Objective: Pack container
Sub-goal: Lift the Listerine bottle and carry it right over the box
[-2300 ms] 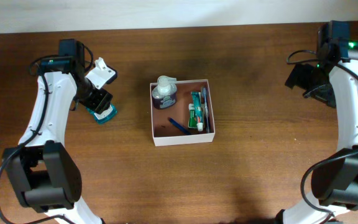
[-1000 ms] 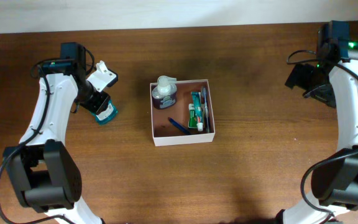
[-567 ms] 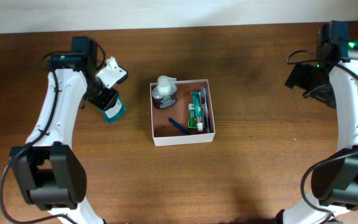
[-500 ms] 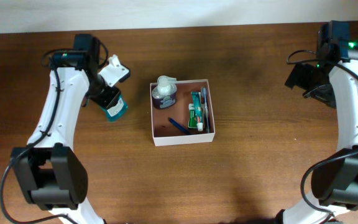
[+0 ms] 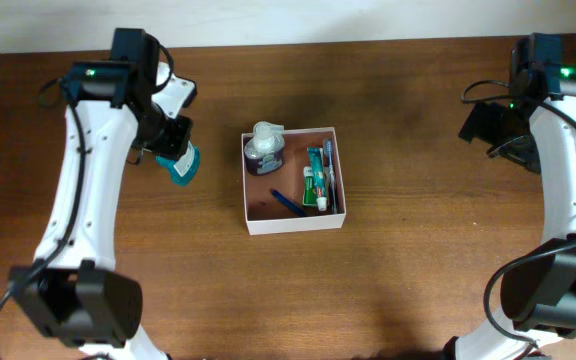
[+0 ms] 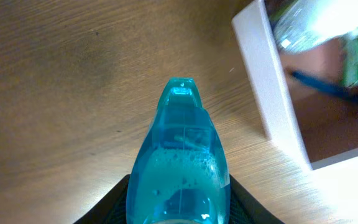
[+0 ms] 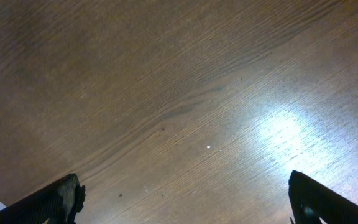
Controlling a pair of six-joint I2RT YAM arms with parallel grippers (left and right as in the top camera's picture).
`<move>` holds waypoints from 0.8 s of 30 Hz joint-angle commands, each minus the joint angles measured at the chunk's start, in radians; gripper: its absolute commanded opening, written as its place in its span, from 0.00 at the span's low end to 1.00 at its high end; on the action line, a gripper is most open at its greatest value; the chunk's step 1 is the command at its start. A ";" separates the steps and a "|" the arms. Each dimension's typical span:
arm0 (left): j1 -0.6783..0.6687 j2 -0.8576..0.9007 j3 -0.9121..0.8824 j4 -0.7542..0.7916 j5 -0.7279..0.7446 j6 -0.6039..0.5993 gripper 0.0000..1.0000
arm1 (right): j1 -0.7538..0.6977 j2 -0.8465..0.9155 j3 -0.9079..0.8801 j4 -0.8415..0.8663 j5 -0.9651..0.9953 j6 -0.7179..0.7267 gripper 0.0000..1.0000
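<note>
The container is a square white-walled box with a reddish-brown inside at the table's middle. It holds a clear bottle, a green tube and a blue pen. My left gripper is shut on a teal bottle, held above the table left of the container. In the left wrist view the teal bottle sits between the black fingers, with the container wall at upper right. My right gripper is open and empty at the far right; its fingertips show over bare wood.
The brown wooden table lies all around the container. A pale wall edge runs along the back. The right arm stands along the right side.
My left gripper has lifted the teal bottle off the table and carried it up and right, closer to the container. The right arm has not moved.
</note>
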 commanded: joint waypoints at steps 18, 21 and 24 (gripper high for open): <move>-0.286 -0.143 0.038 0.004 -0.032 -0.485 0.12 | -0.005 -0.007 0.008 0.000 0.013 -0.006 0.98; -0.327 -0.141 0.036 0.010 -0.082 -0.529 0.12 | -0.005 -0.007 0.008 0.000 0.013 -0.006 0.98; -0.357 -0.138 0.017 0.034 -0.107 -0.550 0.12 | -0.005 -0.007 0.008 0.000 0.013 -0.006 0.98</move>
